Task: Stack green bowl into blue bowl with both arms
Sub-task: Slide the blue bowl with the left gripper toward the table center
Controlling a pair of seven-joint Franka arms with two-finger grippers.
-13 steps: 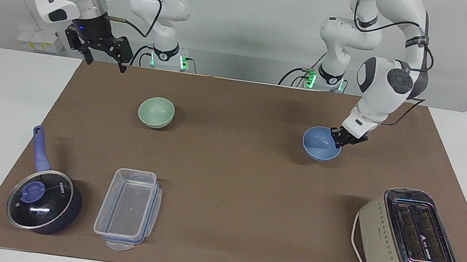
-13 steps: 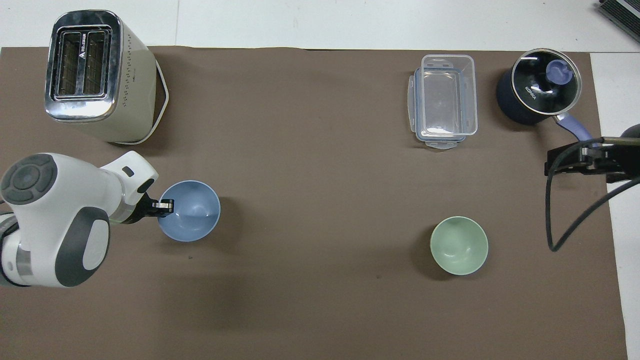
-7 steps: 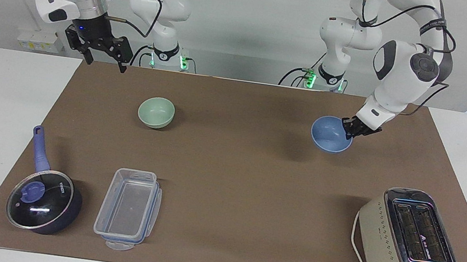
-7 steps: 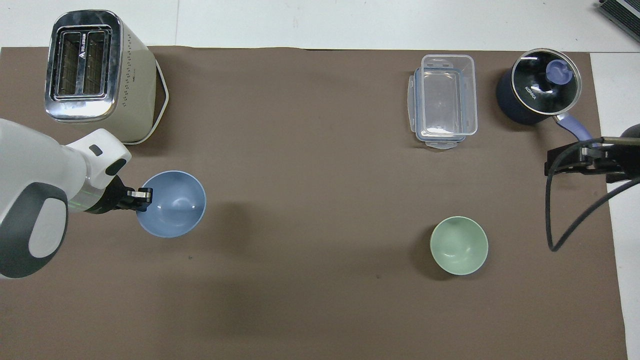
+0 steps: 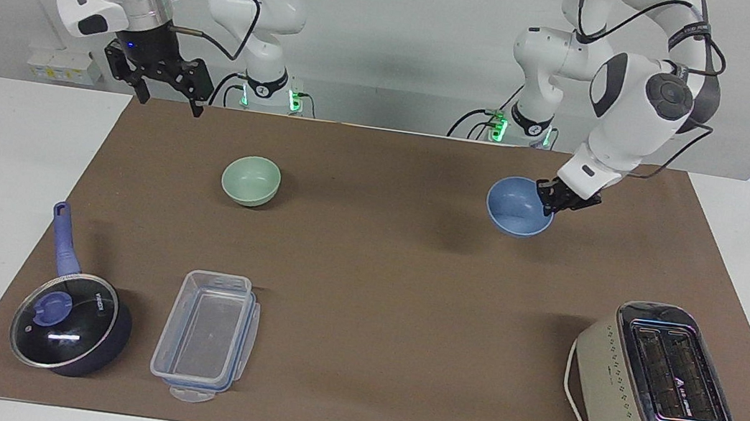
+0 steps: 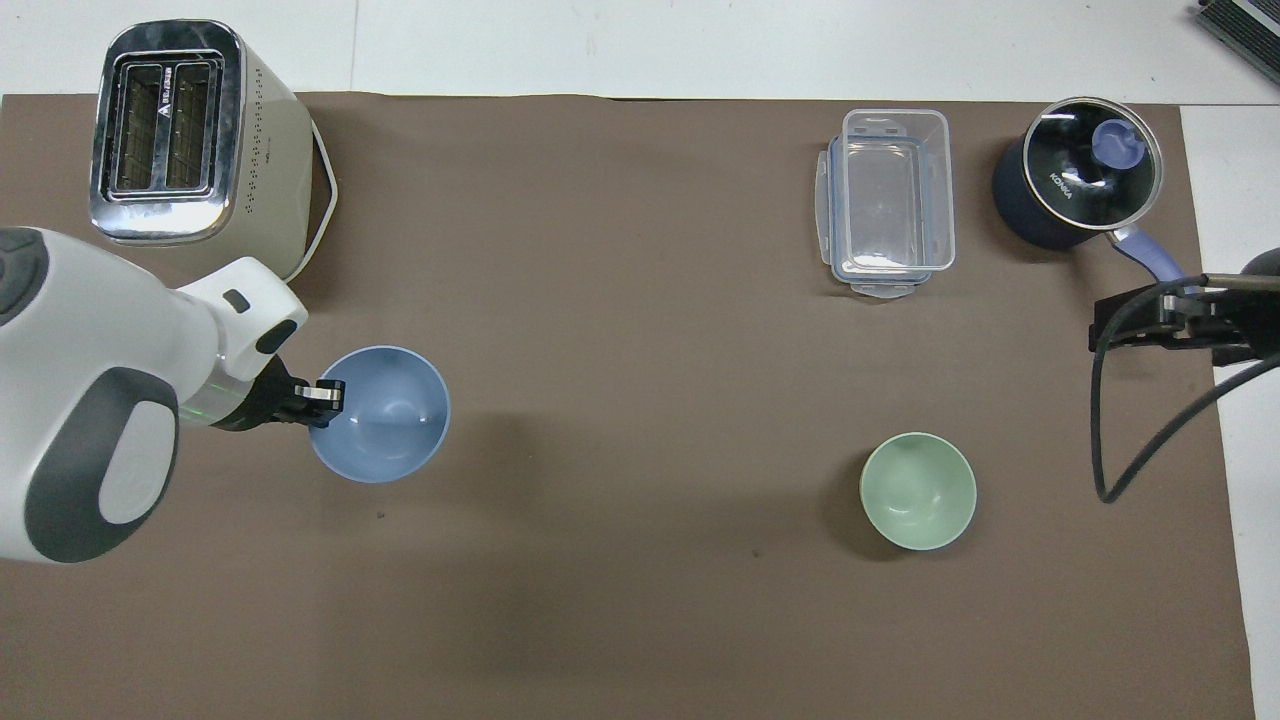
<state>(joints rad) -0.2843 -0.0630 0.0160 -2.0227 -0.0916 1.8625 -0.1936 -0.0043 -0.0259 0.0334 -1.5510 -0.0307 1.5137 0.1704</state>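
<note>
Your left gripper (image 5: 552, 197) is clamped on the rim of the blue bowl (image 5: 517, 209), one finger inside and one outside, and it holds the bowl lifted clear of the brown mat (image 5: 373, 275); the bowl's shadow falls on the mat under it. The bowl hangs over the mat toward the left arm's end of the table. In the overhead view the same gripper (image 6: 322, 397) bites the bowl's (image 6: 385, 420) rim on the side toward the left arm.

Your right gripper (image 5: 167, 85) waits in the air over the mat's edge at the right arm's end, close to the robots, its fingers spread wide and holding nothing. From overhead it (image 6: 1150, 318) shows at the frame's edge.

The green bowl (image 5: 251, 180) sits upright on the mat toward the right arm's end, well apart from the blue bowl and from both grippers.

Farther from the robots than the green bowl you have a clear plastic box (image 5: 206, 337) and, beside it, a dark lidded saucepan (image 5: 70, 322). The toaster (image 5: 660, 386) stands at the left arm's end, farther from the robots than the blue bowl.
</note>
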